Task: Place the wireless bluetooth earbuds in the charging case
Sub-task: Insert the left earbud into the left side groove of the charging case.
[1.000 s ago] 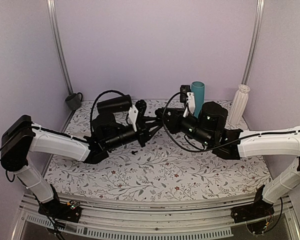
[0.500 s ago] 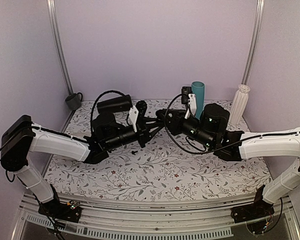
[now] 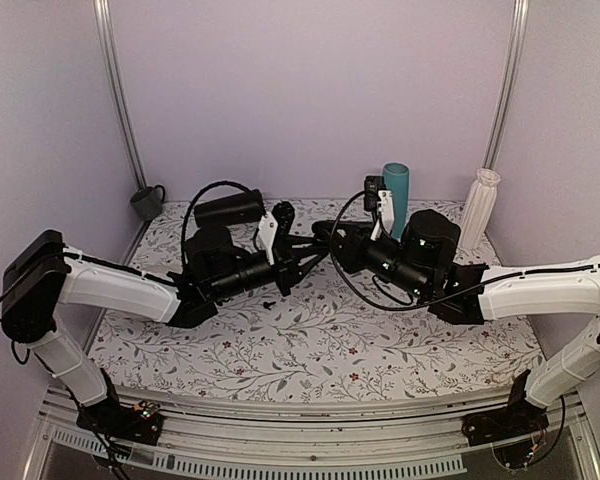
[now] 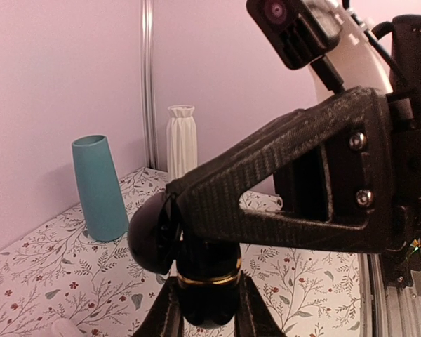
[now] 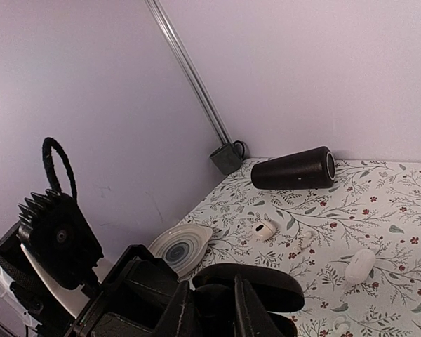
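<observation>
L end effector (image 4: 208, 317) clamping charging case (image 4: 205, 281), lid (image 4: 151, 239) open

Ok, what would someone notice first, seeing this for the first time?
The left gripper and right gripper meet nose to nose above the flowered table, the left's jaws clamping the black charging case. At the back right stand a teal vase and a white ribbed vase; a black cylinder lies back left.

The charging case (image 4: 207, 281) ends just above the lower edge of the left wrist view, and a finger of the right gripper (image 3: 318, 236) covers its top. From above it is lost where both arms' tips meet. A black speck (image 3: 268, 303) on the surface (image 3: 310, 345) is too small to identify.
</observation>
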